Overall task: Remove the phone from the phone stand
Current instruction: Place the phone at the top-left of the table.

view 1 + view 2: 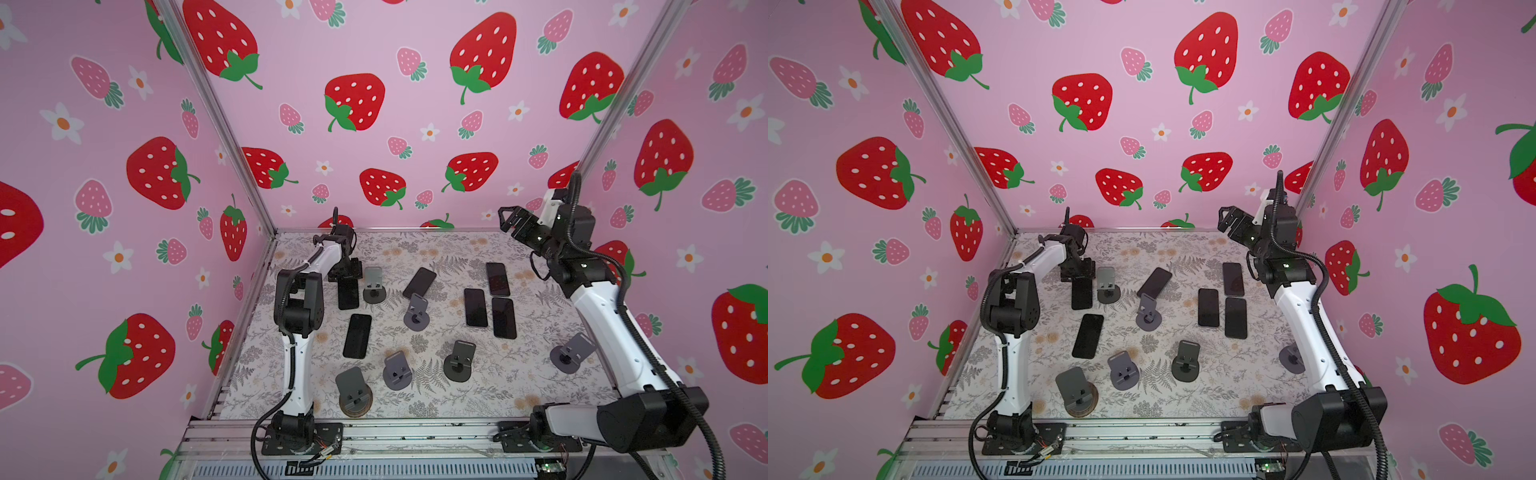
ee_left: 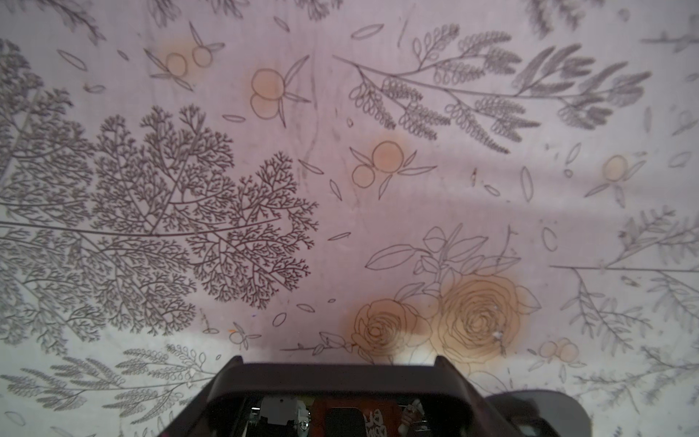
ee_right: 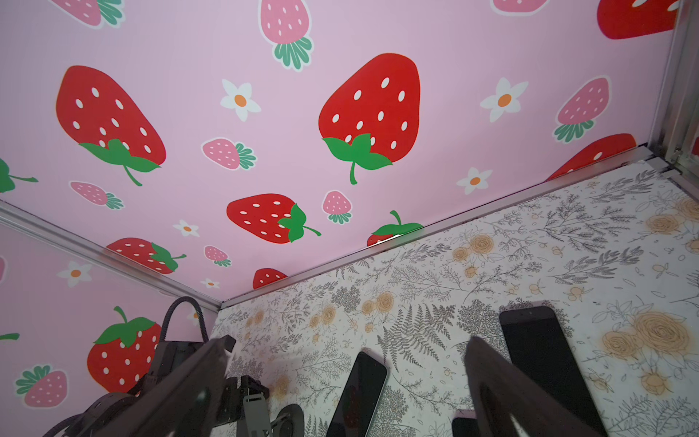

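While the left gripper (image 1: 346,277) pinches the phone (image 1: 348,297) by its top end, left of centre beside the empty phone stand (image 1: 374,286), and the right gripper (image 1: 503,220) hangs wide open, any slip or swing could easily knock that stand.

Both top views look down from the front over the whole floral-printed tabletop (image 1: 449,249). The left wrist view faces it closely; the right wrist view looks low across it toward the pink strawberry-printed wall (image 3: 302,151).

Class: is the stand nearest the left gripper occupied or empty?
Empty: the stand is bare in both top views; the left gripper holds the phone beside it.
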Controlling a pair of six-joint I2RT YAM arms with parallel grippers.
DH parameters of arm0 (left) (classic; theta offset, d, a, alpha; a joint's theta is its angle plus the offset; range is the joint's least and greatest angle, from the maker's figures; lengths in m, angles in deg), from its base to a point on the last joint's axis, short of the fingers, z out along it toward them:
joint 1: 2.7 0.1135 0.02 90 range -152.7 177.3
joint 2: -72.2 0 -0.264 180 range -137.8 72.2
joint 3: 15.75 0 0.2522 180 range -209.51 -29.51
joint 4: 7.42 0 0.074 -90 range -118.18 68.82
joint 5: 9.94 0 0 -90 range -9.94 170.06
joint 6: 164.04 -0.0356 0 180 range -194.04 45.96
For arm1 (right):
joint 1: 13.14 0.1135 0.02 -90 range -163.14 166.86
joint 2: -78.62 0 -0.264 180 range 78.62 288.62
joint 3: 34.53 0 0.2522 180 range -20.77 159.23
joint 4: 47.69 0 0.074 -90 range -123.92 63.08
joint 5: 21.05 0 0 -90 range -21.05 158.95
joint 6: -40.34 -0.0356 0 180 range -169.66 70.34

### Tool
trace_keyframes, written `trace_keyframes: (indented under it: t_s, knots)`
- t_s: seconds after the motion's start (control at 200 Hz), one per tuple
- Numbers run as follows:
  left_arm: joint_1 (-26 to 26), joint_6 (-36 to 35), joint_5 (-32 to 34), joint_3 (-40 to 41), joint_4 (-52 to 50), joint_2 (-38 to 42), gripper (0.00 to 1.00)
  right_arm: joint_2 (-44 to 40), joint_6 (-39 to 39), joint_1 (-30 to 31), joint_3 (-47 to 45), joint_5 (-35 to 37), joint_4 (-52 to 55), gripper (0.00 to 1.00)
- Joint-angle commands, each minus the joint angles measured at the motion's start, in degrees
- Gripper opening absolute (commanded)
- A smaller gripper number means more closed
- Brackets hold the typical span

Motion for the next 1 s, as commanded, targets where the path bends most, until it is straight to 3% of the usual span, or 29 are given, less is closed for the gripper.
trace_keyframes:
  t_s: [0.0, 0.996]
  knots:
    - [0.15, 0.46, -0.94, -0.11, 0.49, -0.35, 0.62, -0.53, -1.80, -0.10, -1.28, -1.92, -1.94, 1.00]
    - [0.19, 0.64, -1.57, -0.86, 0.10, -2.78, 0.70, -1.46, -2.18, -0.14, -5.70, -2.12, -3.29, 1.00]
